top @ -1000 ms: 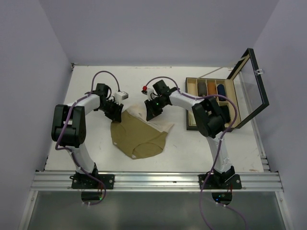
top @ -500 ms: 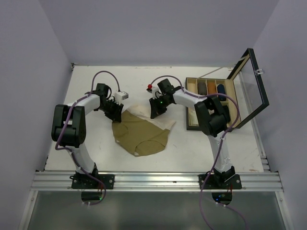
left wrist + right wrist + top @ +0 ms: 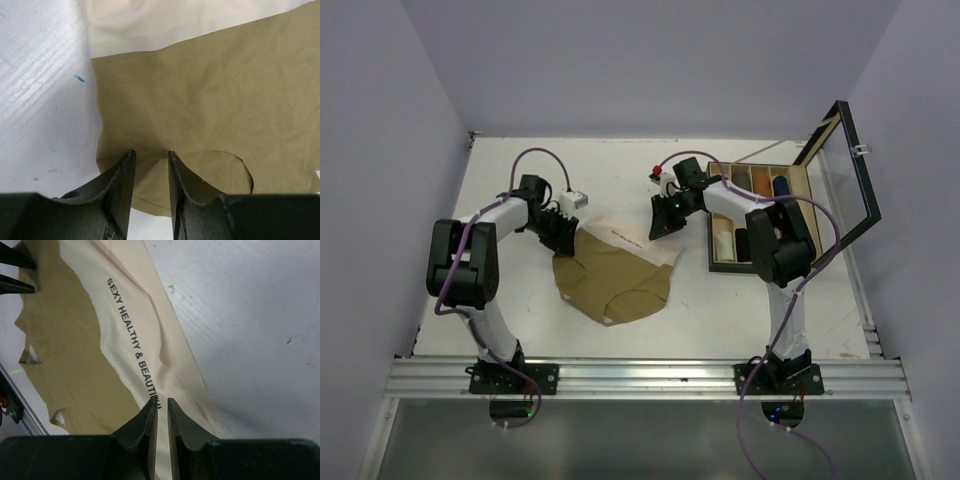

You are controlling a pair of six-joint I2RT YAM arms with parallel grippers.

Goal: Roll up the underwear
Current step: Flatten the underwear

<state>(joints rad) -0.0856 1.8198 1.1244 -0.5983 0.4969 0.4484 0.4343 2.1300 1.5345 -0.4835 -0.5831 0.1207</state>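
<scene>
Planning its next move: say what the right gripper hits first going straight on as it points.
Likely the cream waistband of the underwear, near its printed lettering. The right gripper points straight at it, nothing between; depth unclear.

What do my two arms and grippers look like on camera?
The left arm and right arm have white links and bulky black joints, and each trails a looping purple cable. Their black bases sit on an aluminium rail. The left gripper and right gripper are black, with tapering fingers. The right wrist carries a small red part.
</scene>
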